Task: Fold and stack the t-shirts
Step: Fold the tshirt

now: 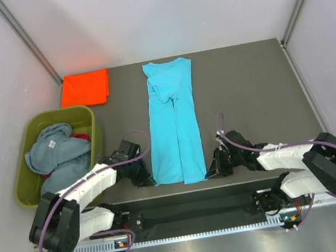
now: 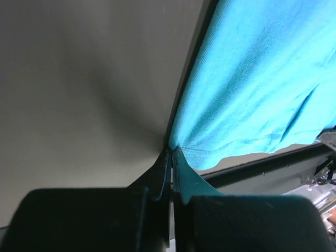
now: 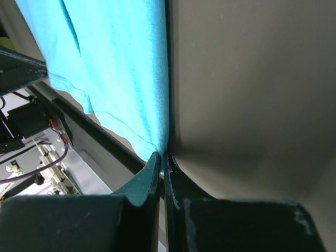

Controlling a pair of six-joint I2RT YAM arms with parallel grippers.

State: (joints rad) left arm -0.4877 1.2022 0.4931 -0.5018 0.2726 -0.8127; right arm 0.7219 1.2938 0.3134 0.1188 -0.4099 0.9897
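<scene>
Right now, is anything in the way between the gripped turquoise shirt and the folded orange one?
Nothing visible. The left gripper and right gripper are each shut on a near hem corner of the turquoise shirt; only bare table separates it from the orange shirt.

Nothing written, no brand, number or sign, can be read in any view. A small pale tag (image 1: 51, 144) sits on the grey-blue shirt (image 1: 61, 157) in the tub (image 1: 24, 184) by the desk's left edge, but it is too small to read. The turquoise shirt (image 1: 175, 131) in the middle of the desk and the orange shirt (image 1: 84, 88) at the far left corner show only plain cloth.
</scene>
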